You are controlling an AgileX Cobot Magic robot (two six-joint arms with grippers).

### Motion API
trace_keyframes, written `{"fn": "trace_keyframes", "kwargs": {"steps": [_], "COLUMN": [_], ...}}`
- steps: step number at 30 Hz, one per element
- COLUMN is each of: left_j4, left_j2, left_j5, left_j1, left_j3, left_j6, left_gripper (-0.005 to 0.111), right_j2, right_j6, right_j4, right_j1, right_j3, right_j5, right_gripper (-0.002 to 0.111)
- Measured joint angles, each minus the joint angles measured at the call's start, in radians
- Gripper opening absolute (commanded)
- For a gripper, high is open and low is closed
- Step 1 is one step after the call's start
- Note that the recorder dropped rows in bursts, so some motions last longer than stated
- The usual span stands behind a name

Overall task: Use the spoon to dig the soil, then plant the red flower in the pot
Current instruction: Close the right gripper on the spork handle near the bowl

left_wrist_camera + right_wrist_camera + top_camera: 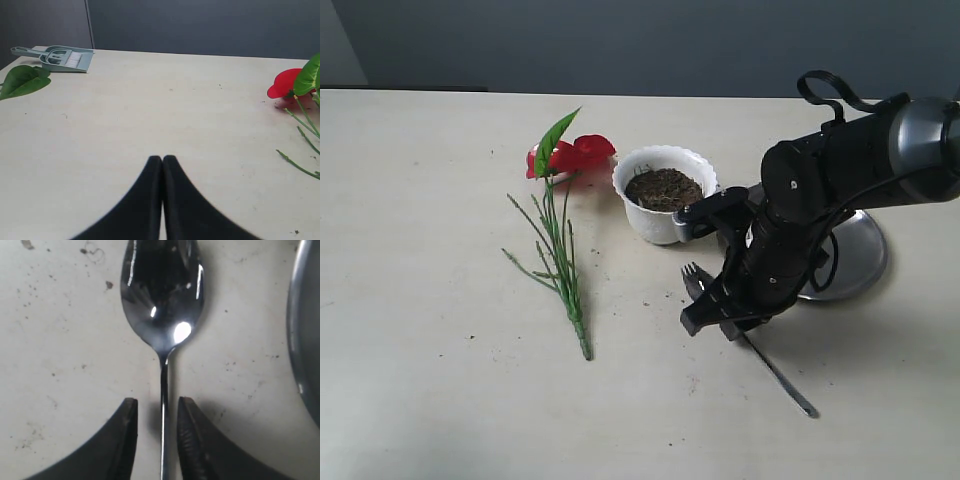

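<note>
The shiny spoon (775, 372) lies flat on the table, tined tip toward the pot. My right gripper (710, 312) hangs low over it, open, with the spoon's handle (163, 410) running between the two fingers and a gap on each side. The white scalloped pot (664, 192) holds dark crumbly soil (663, 188). Left of the pot lies the red flower (572, 157) with its green leaf and long stems. My left gripper (162, 159) is shut on nothing above bare table; the red flower (283, 83) shows at that view's edge.
A round steel plate (855, 258) sits behind my right arm, its rim (302, 335) close to the spoon. Soil crumbs dot the table around the pot. A grey dustpan with brush (57, 58) and a loose green leaf (22, 80) lie far off.
</note>
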Motion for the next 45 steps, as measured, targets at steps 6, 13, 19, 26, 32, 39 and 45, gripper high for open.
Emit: {"fn": "trace_keyframes", "kwargs": {"steps": [6,13,19,26,32,39,45], "left_j4": [0.0,0.0,0.0,0.0,0.0,0.0,0.0], "left_j2": [0.0,0.0,0.0,0.0,0.0,0.0,0.0], "left_j5": [0.0,0.0,0.0,0.0,0.0,0.0,0.0], "left_j1": [0.0,0.0,0.0,0.0,0.0,0.0,0.0], "left_j3": [0.0,0.0,0.0,0.0,0.0,0.0,0.0], "left_j6": [0.0,0.0,0.0,0.0,0.0,0.0,0.0], "left_gripper": [0.0,0.0,0.0,0.0,0.0,0.0,0.0], "right_j2": [0.0,0.0,0.0,0.0,0.008,0.038,0.038], "right_j6": [0.008,0.008,0.008,0.014,0.014,0.014,0.014], "right_j4": [-0.011,-0.011,-0.014,-0.015,-0.015,-0.015,-0.015], "right_j1": [0.0,0.0,0.0,0.0,0.0,0.0,0.0], "right_j3": [0.0,0.0,0.0,0.0,0.0,0.0,0.0], "right_j5": [0.0,0.006,0.017,0.017,0.017,0.023,0.023], "right_gripper": [0.028,0.028,0.028,0.028,0.028,0.028,0.028]}}
